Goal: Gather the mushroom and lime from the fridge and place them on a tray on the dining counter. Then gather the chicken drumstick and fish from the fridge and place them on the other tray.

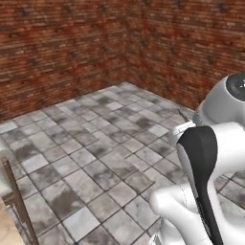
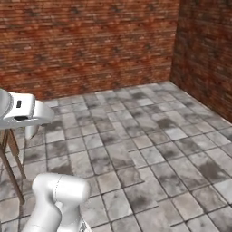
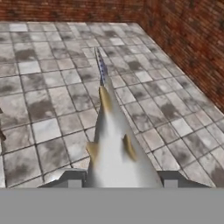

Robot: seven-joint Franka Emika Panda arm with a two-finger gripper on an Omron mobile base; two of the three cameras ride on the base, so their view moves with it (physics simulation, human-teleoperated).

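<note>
Closest to my hand camera, a silver-grey fish (image 3: 114,148) rises from the bottom centre of the frame, its body broad near the lens and tapering to a thin, blue-flecked tail that points toward the upper middle. Yellowish fins stick out on its left and right flanks and along its back. I read the claw (image 3: 119,183) as clenched on the fish: the two dark fingertips (image 3: 73,178) sit hard against either side of its body at the lower edge.

Beyond the fish I see a grey tiled floor (image 3: 52,87) running up the frame to a red brick wall (image 3: 192,39) along the top and right.

On the left base camera, my white arm (image 1: 206,158) fills the lower right, and part of a wooden chair shows at the lower left edge. On the right base camera, wooden legs stand at the left edge, with floor and brick behind.
</note>
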